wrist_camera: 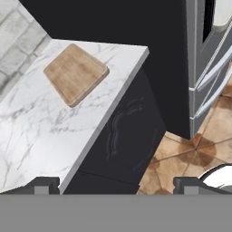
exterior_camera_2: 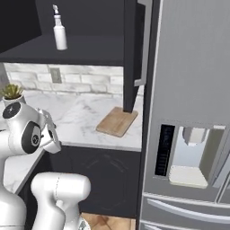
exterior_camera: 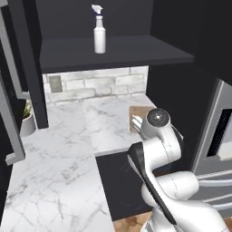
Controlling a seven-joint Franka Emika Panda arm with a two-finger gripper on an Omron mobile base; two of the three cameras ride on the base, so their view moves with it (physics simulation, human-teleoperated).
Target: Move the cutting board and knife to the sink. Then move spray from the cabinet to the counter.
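The cutting board (wrist_camera: 76,72) lies flat on the white marble counter (wrist_camera: 41,131) near its right end, bare on top. In the base views the cutting board (exterior_camera_2: 117,121) sits under the open cabinet door, and in the left one my arm half hides the cutting board (exterior_camera: 137,115). The white spray (exterior_camera: 99,34) stands upright on the black cabinet shelf (exterior_camera: 136,50); the right base view has the spray (exterior_camera_2: 59,33) at upper left. My gripper (wrist_camera: 116,185) is open and empty, hanging off the counter's front edge, short of the board. The knife and the sink are out of view.
A steel fridge (exterior_camera_2: 193,112) stands right of the counter end. Open dark cabinet doors (exterior_camera: 13,90) with grey handles (exterior_camera_2: 143,45) hang over the counter. A potted plant (exterior_camera_2: 12,92) sits at the back left. Tiled floor (wrist_camera: 181,154) lies below the black base cabinets.
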